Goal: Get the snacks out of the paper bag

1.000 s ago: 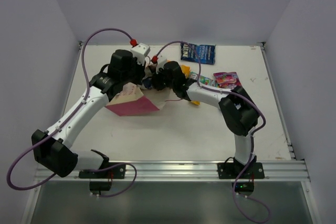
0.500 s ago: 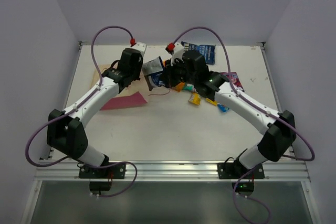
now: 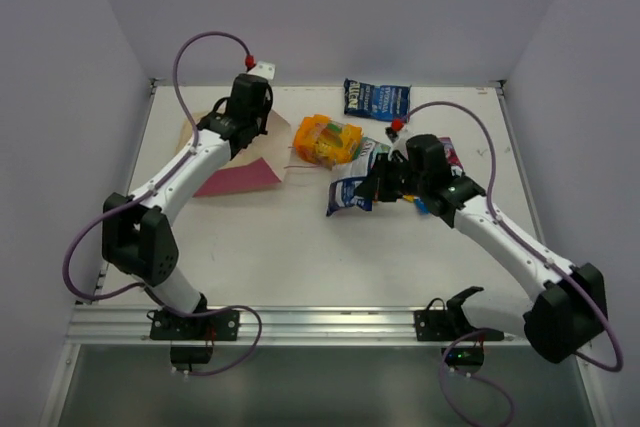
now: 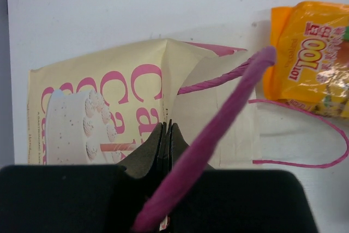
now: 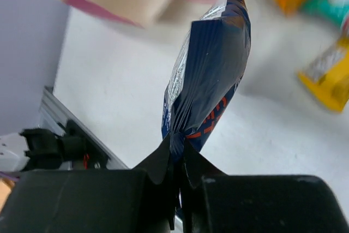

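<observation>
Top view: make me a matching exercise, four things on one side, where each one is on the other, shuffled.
1 paper bag
2 orange packet
3 near blue packet
4 far blue packet

A in the right fingers
B at the far edge
C loose beside the bag
D pinched by the left fingers

Pairs: 1-D, 2-C, 3-A, 4-B

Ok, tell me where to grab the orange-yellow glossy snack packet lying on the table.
Probably its near long edge, pinched from above on that unobstructed side. The orange-yellow glossy packet lies flat and puffy; the pink-and-cream paper bag sits to its left, and a green packet crowds its right.
</observation>
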`<state>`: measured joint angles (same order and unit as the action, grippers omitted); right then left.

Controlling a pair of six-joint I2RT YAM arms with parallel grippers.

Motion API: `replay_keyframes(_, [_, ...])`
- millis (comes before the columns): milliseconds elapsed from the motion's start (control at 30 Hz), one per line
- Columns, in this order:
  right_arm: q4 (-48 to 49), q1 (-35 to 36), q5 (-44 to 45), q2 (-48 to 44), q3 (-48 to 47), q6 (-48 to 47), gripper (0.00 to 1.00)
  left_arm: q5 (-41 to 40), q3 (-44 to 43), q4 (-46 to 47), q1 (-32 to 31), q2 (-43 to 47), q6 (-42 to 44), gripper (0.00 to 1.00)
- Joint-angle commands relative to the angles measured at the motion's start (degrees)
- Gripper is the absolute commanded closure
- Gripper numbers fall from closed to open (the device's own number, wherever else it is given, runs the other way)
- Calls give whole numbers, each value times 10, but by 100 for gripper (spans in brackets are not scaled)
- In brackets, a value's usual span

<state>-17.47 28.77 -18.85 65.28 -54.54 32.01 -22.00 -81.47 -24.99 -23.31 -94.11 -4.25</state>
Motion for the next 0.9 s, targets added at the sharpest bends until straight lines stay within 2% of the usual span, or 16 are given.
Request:
replay_keyframes(0, [-20,-6,-112,64,64,24,88,55,-44,2,3,39,-30,100])
replay_keyframes(67, [-21,-7,-130,85,82,21,77,71,-47,-4,4,63,-43,100])
replay_keyframes(100, [-26,-7,-131,86,98,20,63,87,-48,-8,3,71,-46,100])
replay_keyframes(167, [-47,-7,-110,65,109,17,46,109,-47,-12,5,96,-61,100])
replay_keyframes(200, [-55,-6,-78,52,115,15,33,134,-43,-15,6,104,-67,100])
replay_keyframes(300, [-112,-6,-19,-6,101,2,12,180,-40,-22,20,125,-100,100])
replay_keyframes(367, [-154,-7,40,-39,76,-7,4,192,-34,-26,36,135,-125,100])
replay_keyframes(433, [-183,-7,90,-84,58,-22,1,205,-19,-26,62,138,-146,100])
replay_keyframes(567, [-194,-6,137,-139,26,-35,1,252,32,3,100,137,-173,100])
replay_keyframes(733, [-201,-7,138,-161,6,-40,1,271,71,8,114,118,-175,100])
replay_keyframes(833, [-205,-6,139,-165,-6,-48,1,288,91,4,140,109,-182,89])
replay_keyframes(867, [-205,-6,140,-167,-11,-51,1,289,94,-1,146,111,-183,72])
